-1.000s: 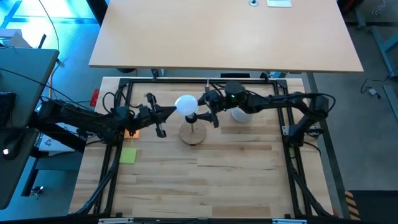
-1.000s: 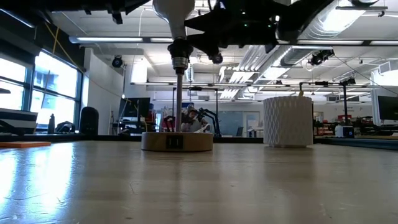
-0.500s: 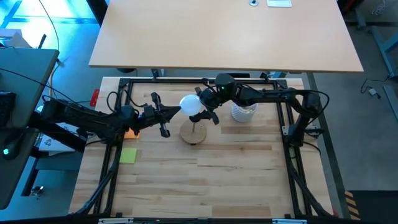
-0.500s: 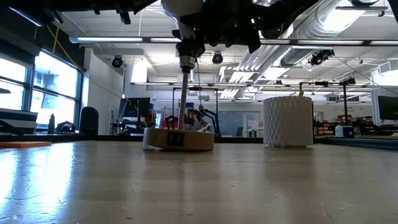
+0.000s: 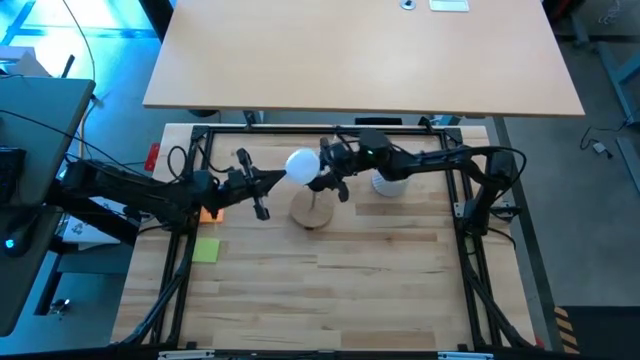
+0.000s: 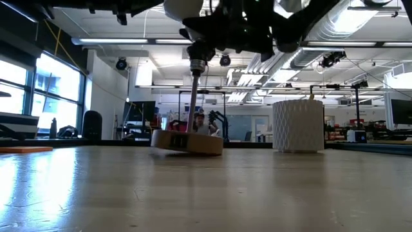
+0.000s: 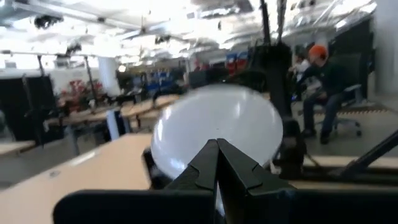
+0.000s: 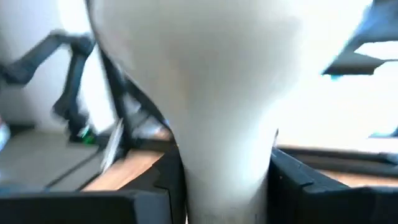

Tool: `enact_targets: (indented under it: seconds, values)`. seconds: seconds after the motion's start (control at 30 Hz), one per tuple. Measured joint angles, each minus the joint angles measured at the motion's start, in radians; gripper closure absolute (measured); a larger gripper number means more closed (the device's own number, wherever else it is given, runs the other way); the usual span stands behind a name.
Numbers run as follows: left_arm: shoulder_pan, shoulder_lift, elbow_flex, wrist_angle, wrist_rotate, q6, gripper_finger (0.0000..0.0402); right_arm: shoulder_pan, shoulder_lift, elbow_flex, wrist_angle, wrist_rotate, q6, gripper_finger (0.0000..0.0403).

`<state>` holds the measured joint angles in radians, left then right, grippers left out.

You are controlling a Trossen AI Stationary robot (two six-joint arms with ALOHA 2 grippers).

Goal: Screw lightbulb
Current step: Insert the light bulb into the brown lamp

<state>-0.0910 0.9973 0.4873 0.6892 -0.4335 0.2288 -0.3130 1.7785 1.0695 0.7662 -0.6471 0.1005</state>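
The white lightbulb [image 5: 302,165] sits neck down on the black-topped stem [image 6: 192,96] of a round wooden disc [image 5: 312,212], well above the table. The disc [image 6: 187,142] is tipped: its left edge is off the table and it rests on its right edge. My right gripper [image 5: 322,175] reaches in from the right and is shut on the bulb [image 8: 205,74]. My left gripper [image 5: 282,177] is shut, and its tips [image 7: 217,149] are right at the bulb's left side [image 7: 217,127]. I cannot tell whether they touch. My right gripper pinches the bulb's tapering part [image 8: 227,155], just below the globe, between its two fingers [image 8: 166,183]. The fingers come about level from the table's right side. The bulb stands neck down on the stem's top, leaning with the stem.
A white latticed cup [image 5: 390,182] stands just right of the disc, under my right arm, and shows in the low view [image 6: 297,125]. An orange piece [image 5: 208,213] and a green note [image 5: 206,250] lie at the left. A seated person [image 7: 320,81] is beyond the table.
The wooden disc has tipped. It lay flat a second ago; now its left edge is raised and the stem leans. My right gripper has barely moved and has closed on the bulb, which has stayed nearly in place.
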Motion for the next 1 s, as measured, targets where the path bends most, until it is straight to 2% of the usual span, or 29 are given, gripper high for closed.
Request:
enact_targets:
  seconds: [0.07,0.17,0.43,0.53,0.6,0.77,0.9,1.0]
  values:
    - [-0.007,-0.005,-0.002,-0.043,-0.008,-0.015,0.0401,0.0,-0.002,-0.062,0.158,0.062,0.041,0.0269]
    - [-0.01,0.005,-0.005,-0.097,-0.014,-0.028,0.0401,0.006,-0.006,-0.125,0.341,0.098,0.084,0.0269]
    - [-0.008,0.023,-0.003,-0.098,-0.024,-0.083,0.0401,0.017,0.004,-0.151,0.442,0.121,0.102,0.0269]
    - [0.001,0.057,-0.002,-0.098,-0.008,-0.09,0.0399,0.035,0.029,-0.148,0.541,0.059,0.102,0.0269]
    - [0.013,0.092,-0.003,-0.08,0.039,-0.091,0.0391,0.052,0.044,-0.141,0.606,0.029,0.103,0.0269]
    - [0.035,0.244,-0.002,0.152,0.157,-0.044,0.0331,0.092,0.063,-0.095,0.606,0.031,0.076,0.0269]
    - [0.039,0.351,0.003,0.342,0.162,-0.028,0.0263,0.108,0.063,-0.087,0.6,0.028,0.049,0.0269]
    - [0.039,0.406,0.04,0.39,0.162,-0.055,0.0216,0.106,0.063,-0.087,0.587,0.034,0.047,0.0269]
